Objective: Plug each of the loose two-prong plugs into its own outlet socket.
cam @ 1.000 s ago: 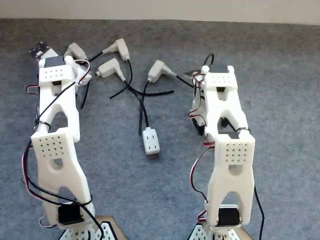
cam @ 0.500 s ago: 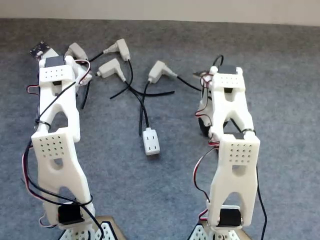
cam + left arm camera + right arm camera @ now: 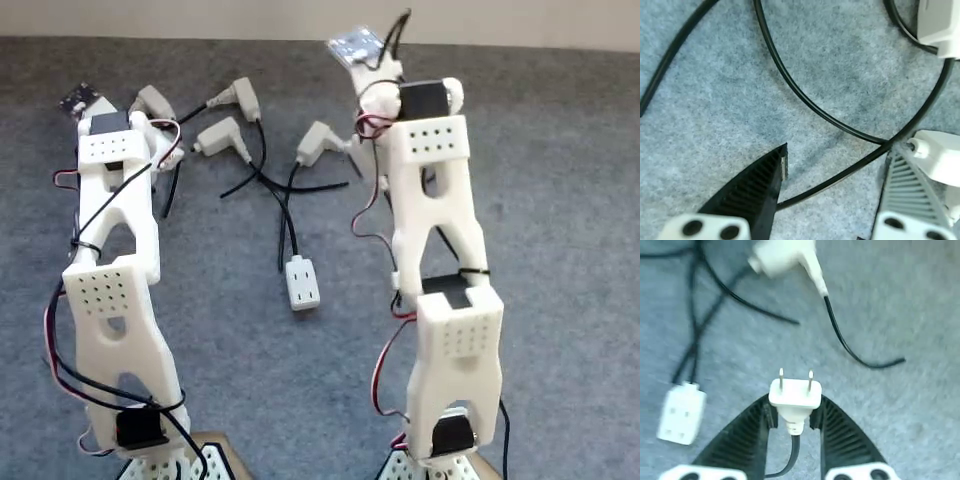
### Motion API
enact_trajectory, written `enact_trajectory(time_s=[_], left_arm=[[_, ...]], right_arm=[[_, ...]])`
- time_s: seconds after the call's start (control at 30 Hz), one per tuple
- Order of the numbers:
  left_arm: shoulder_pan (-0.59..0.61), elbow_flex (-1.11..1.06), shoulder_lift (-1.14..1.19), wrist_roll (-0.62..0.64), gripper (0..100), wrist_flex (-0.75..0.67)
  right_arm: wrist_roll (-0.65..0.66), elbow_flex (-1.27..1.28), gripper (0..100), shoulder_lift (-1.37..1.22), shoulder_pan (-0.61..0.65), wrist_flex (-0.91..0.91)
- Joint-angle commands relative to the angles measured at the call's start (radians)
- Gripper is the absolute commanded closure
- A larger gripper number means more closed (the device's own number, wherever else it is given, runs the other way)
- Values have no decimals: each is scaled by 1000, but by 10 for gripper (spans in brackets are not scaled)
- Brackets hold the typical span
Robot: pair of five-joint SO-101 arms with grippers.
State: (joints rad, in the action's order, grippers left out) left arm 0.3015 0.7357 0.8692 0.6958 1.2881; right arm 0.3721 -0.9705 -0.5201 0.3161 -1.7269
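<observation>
While right claw [image 3: 795, 407] grips a two-prong plug [image 3: 795, 390], left claw [image 3: 837, 155] spread wide over black cable [image 3: 805, 100]

Robotics lab bench, grey carpeted table [image 3: 560, 250], pale wall [image 3: 200, 18] behind

Grey carpet [image 3: 560, 200] covers the table, and we find cords and white plugs lying loose across it. A black cord [image 3: 840, 172] runs over the nap between the fingers of the left claw [image 3: 837, 160]. A white plug [image 3: 940, 160] lies just beside that claw's pale finger, and a second plug [image 3: 940, 20] lies farther out past its tips. Beyond the tips of the right claw [image 3: 795, 400] we see an angled plug [image 3: 785, 255], its thin cord [image 3: 837, 332] curling away. The outlet block [image 3: 682, 412] rests on the carpet off to one side of that claw.
</observation>
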Motion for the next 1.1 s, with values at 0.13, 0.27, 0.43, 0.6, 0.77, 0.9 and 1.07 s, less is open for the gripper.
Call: enact_trajectory(time_s=[0.13, 0.27, 0.43, 0.6, 0.77, 0.9, 1.07], left_arm=[[2, 31, -8, 2, 694, -12], [2, 31, -8, 2, 694, -12], [-21, 35, -8, -3, 692, -12], [-35, 36, -8, -54, 694, -12], [-36, 36, -10, -58, 694, -28], [-44, 36, -10, -58, 694, -28], [-45, 36, -10, -58, 694, -28]], right_arm=[[-135, -51, 988, 294, 116, -39], [-175, -48, 992, 415, 139, -39], [-189, -48, 992, 539, 143, -39], [-187, -50, 992, 644, 156, -10], [-190, -50, 992, 705, 222, -10], [-195, -48, 992, 736, 274, -13], [-256, -48, 992, 785, 282, -21]])
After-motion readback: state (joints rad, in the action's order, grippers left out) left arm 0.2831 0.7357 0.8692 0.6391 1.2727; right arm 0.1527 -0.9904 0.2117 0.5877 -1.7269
